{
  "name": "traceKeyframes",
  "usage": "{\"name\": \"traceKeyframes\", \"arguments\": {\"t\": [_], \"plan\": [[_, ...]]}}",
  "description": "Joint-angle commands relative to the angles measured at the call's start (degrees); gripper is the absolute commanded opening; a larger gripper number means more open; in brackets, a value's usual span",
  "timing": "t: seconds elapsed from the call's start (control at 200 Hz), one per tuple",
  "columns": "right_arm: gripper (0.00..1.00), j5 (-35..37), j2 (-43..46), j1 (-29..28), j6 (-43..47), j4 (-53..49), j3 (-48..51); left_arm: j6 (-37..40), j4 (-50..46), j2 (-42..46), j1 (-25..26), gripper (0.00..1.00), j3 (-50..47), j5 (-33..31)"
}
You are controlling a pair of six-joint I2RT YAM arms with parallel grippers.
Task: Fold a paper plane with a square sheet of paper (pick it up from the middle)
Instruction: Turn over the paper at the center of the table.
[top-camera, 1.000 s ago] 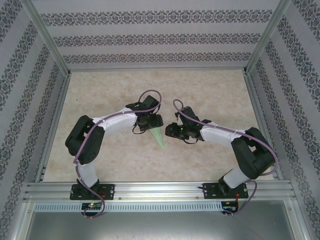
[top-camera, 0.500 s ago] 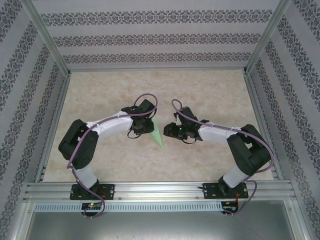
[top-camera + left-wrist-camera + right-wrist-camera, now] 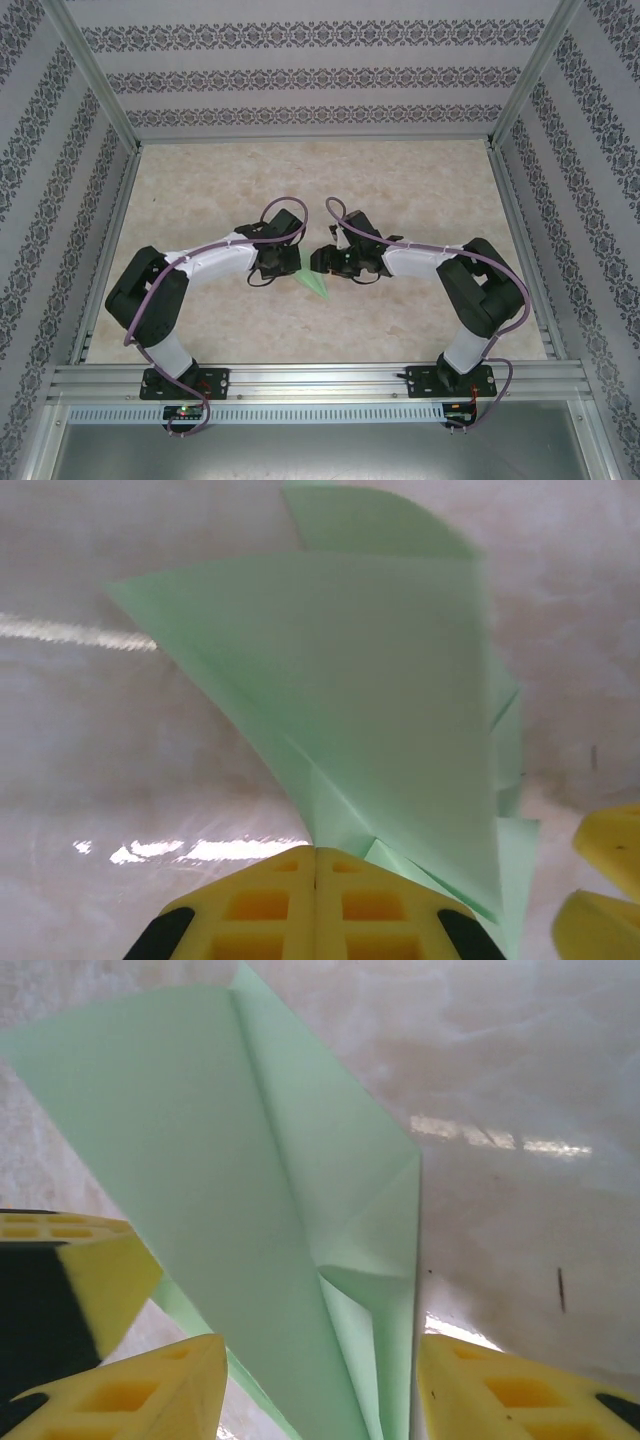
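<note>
The mint-green sheet is folded into a slim paper plane (image 3: 314,284), its point aimed at the near edge, between the two grippers at mid-table. My left gripper (image 3: 291,262) is shut on the plane's wide end. In the left wrist view the yellow fingers (image 3: 270,905) meet with no gap and the plane (image 3: 380,700) fans out from their tips. My right gripper (image 3: 322,262) is open, straddling the plane (image 3: 230,1160) from the right. Its yellow fingers (image 3: 150,1390) stand well apart on either side of the folded layers, clear of the paper.
The beige marbled tabletop (image 3: 420,180) has free room behind and to both sides. Patterned walls and a metal frame (image 3: 100,90) enclose the table. The left gripper's finger (image 3: 60,1280) sits close beside the right gripper's fingers.
The left gripper has moved slightly nearer and leftward and closed on the plane. The right gripper has moved left and now has the plane between its open fingers.
</note>
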State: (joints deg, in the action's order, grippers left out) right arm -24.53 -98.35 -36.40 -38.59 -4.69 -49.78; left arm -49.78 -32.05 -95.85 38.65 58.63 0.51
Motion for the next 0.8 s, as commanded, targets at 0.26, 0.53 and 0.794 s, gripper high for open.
{"name": "traceKeyframes", "arguments": {"t": [0.26, 0.53, 0.794], "plan": [[0.54, -2.2, -2.7, -1.6, 4.2, -0.8, -3.1, 0.7, 4.2, 3.1, -0.7, 0.00, -3.1, 0.1], [0.54, -4.2, -3.2, -2.0, 4.7, 0.0, -3.8, 0.9, 4.6, 3.1, -0.7, 0.00, -3.1, 0.3], [0.55, -2.3, -1.2, -2.0, 5.8, -0.2, -2.2, 1.0, 4.4, 3.1, -0.8, 0.00, -3.0, 0.2]]}}
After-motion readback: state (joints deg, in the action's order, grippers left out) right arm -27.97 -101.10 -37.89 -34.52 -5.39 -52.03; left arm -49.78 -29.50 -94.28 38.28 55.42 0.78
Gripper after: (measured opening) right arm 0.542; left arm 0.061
